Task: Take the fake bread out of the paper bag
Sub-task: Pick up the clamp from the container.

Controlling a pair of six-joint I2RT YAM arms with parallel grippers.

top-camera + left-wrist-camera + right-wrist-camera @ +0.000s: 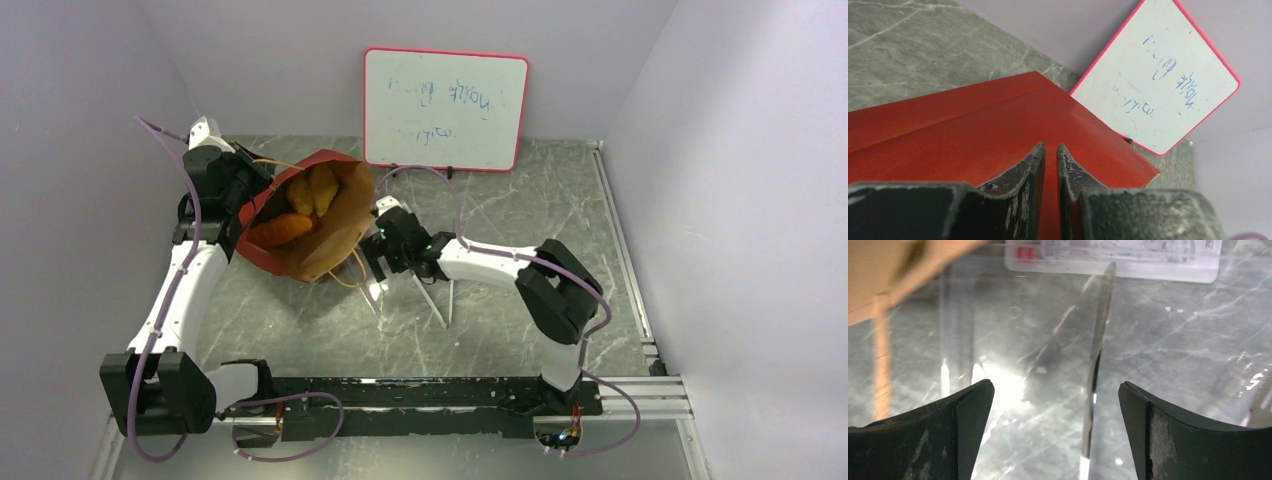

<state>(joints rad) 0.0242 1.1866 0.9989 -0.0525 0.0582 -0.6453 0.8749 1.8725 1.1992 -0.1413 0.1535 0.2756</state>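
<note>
The paper bag (335,225) is red outside and brown inside. It leans at the back left with its open mouth facing up. Inside lie a long orange baguette (281,232) and two golden bread pieces (312,188); any other bread is hidden. My left gripper (247,200) is at the bag's left wall. In the left wrist view the gripper (1050,148) is shut on the red paper (973,125). My right gripper (379,262) is just right of the bag's mouth. In the right wrist view the gripper (1055,387) is open and empty, low over the table.
A clear plastic tray (432,296) stands under and in front of my right gripper; its thin wall (1096,370) rises between the fingers. The bag's loop handle (880,365) hangs at its front right. A red-framed whiteboard (445,108) leans on the back wall.
</note>
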